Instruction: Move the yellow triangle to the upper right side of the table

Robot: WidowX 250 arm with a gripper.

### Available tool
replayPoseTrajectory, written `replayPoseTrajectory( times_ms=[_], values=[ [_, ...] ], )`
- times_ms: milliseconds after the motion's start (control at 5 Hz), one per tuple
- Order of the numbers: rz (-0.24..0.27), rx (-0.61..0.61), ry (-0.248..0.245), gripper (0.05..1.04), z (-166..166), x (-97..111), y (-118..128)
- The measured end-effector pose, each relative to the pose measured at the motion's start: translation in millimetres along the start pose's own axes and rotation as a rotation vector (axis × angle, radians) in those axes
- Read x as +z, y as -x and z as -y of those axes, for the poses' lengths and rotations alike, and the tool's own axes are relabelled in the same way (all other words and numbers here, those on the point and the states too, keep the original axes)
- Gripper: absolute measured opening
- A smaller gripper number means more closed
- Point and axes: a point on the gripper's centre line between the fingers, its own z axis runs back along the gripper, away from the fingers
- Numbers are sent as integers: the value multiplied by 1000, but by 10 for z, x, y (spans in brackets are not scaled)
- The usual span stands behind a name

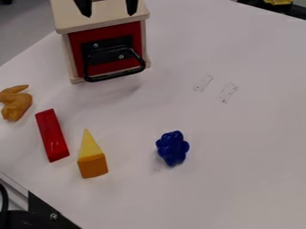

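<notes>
At the top left of the camera view, the gripper (108,8) hangs above the wooden box's top, its two black fingertips wide apart with nothing held between them. The yellow triangle (90,148) lies on the white table (239,179) in the lower left, its narrow point toward the top of the view and its blunt orange end face toward the bottom. It is well below the gripper in the view, and the two do not touch.
A red block (53,136) lies just left of the triangle, and a blue lumpy object (172,148) to its right. Brown food-like pieces (17,103) are at the left edge. The wooden box (108,49) has a red front and black handle. Black metal parts (48,212) occupy the lower-left corner.
</notes>
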Motion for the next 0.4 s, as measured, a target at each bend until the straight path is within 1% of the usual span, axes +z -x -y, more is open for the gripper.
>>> replayPoseTrajectory(
  times_ms=[200, 400],
  values=[
    [-35, 0, -7, 999, -7, -94, 62],
    [-101, 45, -1, 999, -119, -254, 291]
  ],
)
